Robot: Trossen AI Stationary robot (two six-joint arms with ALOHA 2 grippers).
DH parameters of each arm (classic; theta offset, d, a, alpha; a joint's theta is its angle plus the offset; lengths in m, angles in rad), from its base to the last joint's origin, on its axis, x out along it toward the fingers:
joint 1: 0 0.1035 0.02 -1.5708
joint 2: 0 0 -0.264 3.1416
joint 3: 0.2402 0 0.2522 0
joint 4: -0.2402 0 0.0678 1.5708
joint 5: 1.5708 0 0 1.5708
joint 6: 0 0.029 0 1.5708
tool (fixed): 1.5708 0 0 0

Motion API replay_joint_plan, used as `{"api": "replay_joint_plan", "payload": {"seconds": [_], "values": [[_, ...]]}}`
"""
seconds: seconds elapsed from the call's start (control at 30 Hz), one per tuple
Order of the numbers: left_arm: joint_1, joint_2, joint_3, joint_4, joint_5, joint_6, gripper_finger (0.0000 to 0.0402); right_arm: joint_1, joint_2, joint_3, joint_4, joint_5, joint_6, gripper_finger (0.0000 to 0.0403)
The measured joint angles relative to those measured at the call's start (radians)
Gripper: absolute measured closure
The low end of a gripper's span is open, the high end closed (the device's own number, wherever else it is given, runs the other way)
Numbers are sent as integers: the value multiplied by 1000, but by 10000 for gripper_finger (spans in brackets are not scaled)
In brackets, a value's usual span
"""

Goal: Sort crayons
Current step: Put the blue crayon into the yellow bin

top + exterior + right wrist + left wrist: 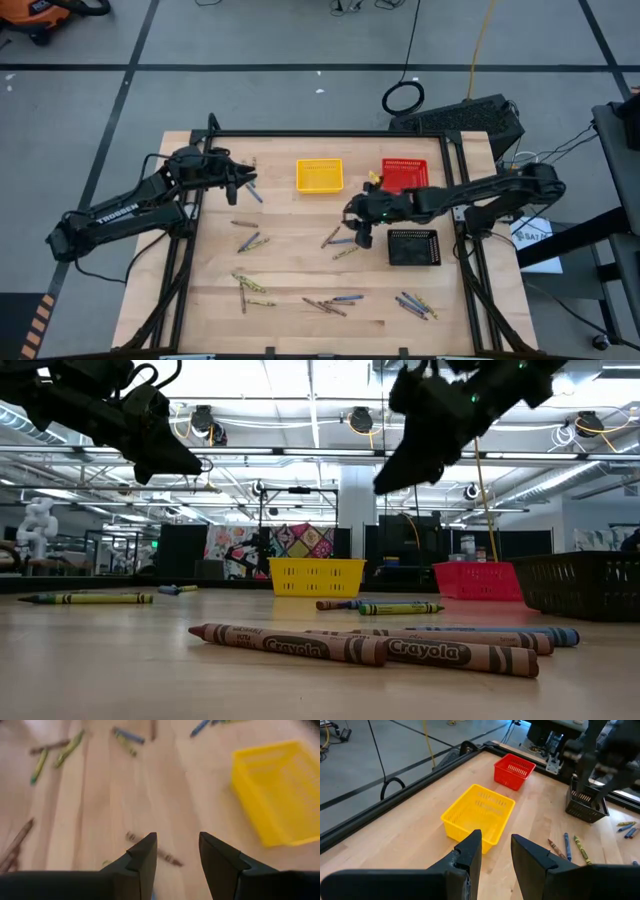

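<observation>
Two grippers hang above the wooden table [290, 270], and neither holds anything. We start with the right gripper [358, 228]: it hovers over the middle of the table, just beside a small cluster of crayons [340, 240], its fingers [142, 860] parted with bare wood showing in the gap. In its wrist view a brown crayon [155, 851] lies below and between the fingertips, untouched.

Across the table the left gripper [240, 183] sits raised near the far left corner, fingers [470, 852] likewise apart and empty — the yellow basket [319, 175] lies ahead of it, and a blue crayon [255, 193] rests on the wood just beside it.

Moving outward, we see the crayons scattered flat over the table: a pair at the left middle [250, 241], yellow-olive and brown ones toward the near left [252, 290], a brown and blue group near the front centre [333, 303], and a blue and yellow bunch at the near right [415, 305]. From table level the closest brown crayons [290, 643] lie side by side.

Three mesh baskets stand along the far and right side — the yellow one, the red basket [404, 173] next to it, and the black basket [413, 247] nearer, just right of the right gripper. We cannot tell whether any basket holds a crayon.
</observation>
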Motion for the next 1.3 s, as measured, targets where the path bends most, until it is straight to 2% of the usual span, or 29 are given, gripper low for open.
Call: {"api": "replay_joint_plan", "payload": {"seconds": [0.13, 0.6, 1.3], "values": [[0, 0, 0, 0, -6, 0, 292, 1, 75, 0, 16, -93, 0, 270], [0, 0, 0, -1, -19, -5, 292, 9, 252, 0, 60, -178, 2, 270], [0, 0, -1, -1, -19, 1, 292, 9, 257, -1, 20, -172, 44, 270]]}}
